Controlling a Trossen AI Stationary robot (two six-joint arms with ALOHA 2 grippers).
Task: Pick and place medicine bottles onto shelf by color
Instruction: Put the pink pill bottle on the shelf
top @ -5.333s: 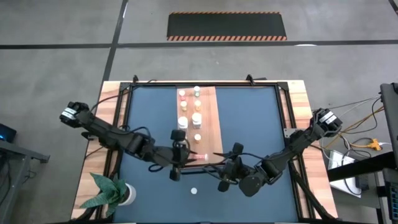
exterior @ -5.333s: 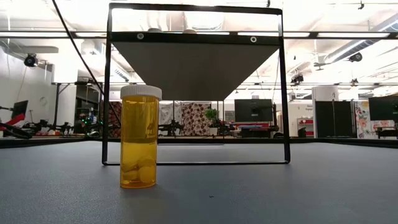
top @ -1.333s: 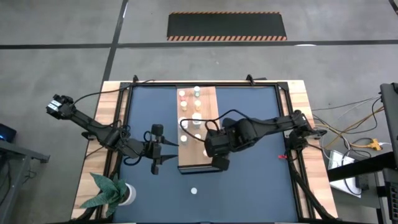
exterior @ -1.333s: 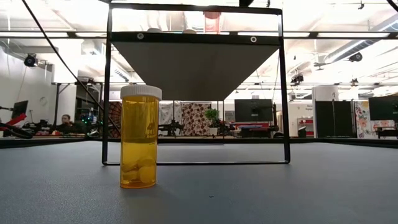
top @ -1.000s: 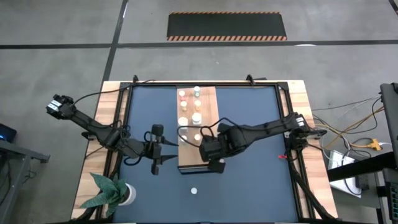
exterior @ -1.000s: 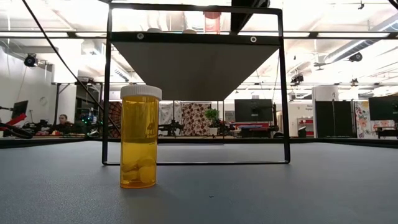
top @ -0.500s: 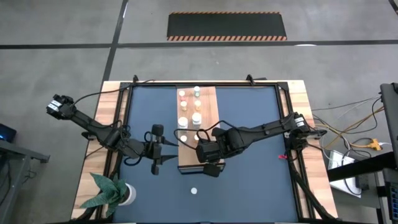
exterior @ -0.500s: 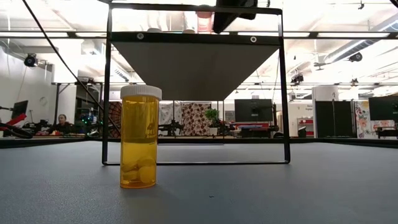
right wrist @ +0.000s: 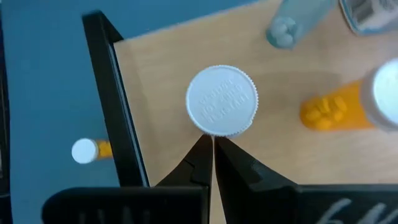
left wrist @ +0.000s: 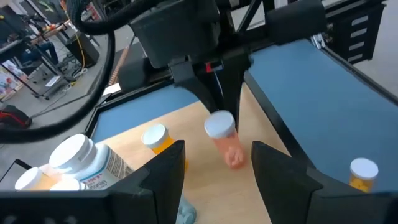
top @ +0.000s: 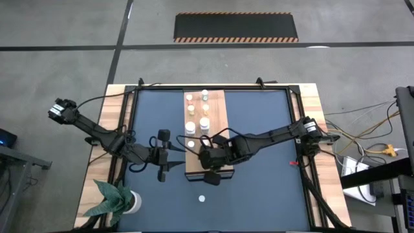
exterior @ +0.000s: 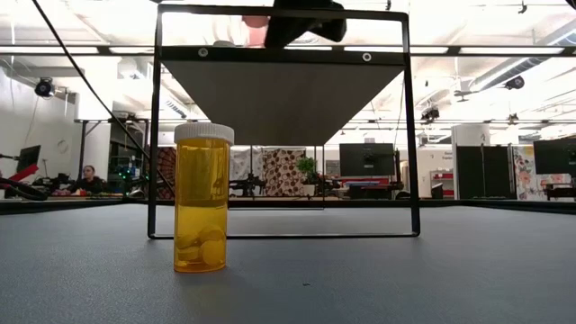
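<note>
The dark mat (top: 259, 129) takes up most of the table, and the shelf (top: 217, 110) lies down its middle as a raised wooden board on a black frame, so bottles can be stood on it in rows. The two arms meet at its near end. The left gripper (top: 173, 155) hangs over the mat just beside the shelf's left edge. Its jaws are partly open and hold nothing, and it faces the work, so I judge it is waiting out of the way.

The right gripper (top: 206, 157) is over the near end of the board, directly above a pink bottle (left wrist: 224, 134) with a white cap (right wrist: 222, 99). Its fingers (right wrist: 202, 155) look pressed together, with their tips at the cap's rim rather than around it. The bottle seems to stand on the wood by itself, but I cannot tell whether the tips touch it. This spot makes sense for the bottle if the open near end is being filled.

The other medicine bottles (top: 204, 122) stand in two short rows toward the far end, and an orange one (left wrist: 155, 137) stands just beside the pink one.

One orange bottle with a white cap (top: 201, 199) stands upright alone on the mat in front of the shelf, still to be fetched
</note>
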